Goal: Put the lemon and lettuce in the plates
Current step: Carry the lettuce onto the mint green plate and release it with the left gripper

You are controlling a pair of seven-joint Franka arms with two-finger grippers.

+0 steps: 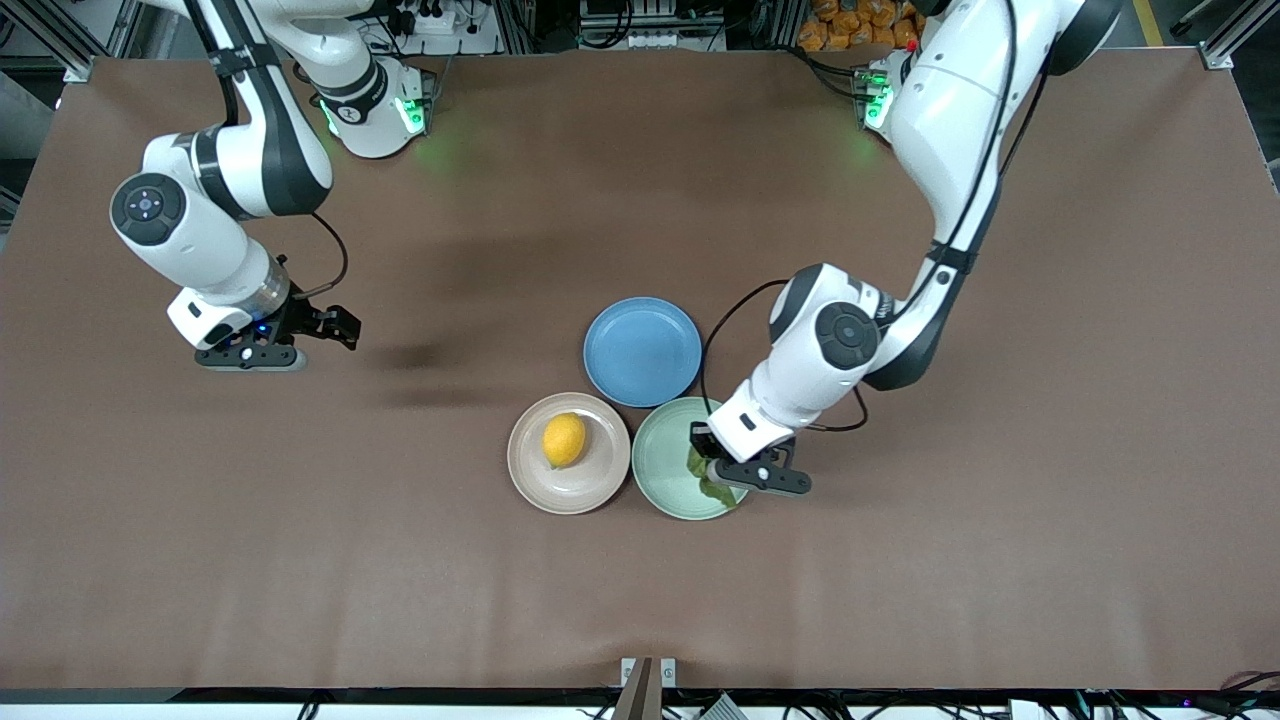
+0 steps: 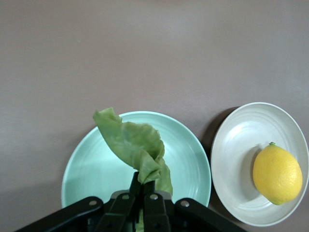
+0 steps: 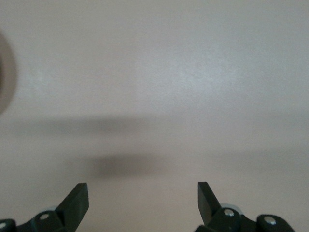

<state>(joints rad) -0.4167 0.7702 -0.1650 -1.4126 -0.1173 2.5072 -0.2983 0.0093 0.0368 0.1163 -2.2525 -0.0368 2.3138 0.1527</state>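
Lettuce (image 2: pixel 135 145) pinched by left end effector (image 2: pixel 143 193) over green plate (image 2: pixel 87 169); right end effector (image 3: pixel 143 200) spread, moving.

Front view: left claw (image 1: pixel 722 470) covers most of the lettuce (image 1: pixel 712 487) and part of the mint green plate (image 1: pixel 665 462). Left wrist view: beige-pink plate (image 2: pixel 236 145) cut off at the frame edge; lettuce's gripped end hidden between the fingers.

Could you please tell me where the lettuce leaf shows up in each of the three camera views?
Front view: the lettuce hangs from the shut left pincer over the mint green plate.
Left wrist view: the lettuce fills the middle, pinched at its end, above the same plate.
Right wrist view: not in it.
Shared landmark: the lemon on the beige plate beside it.
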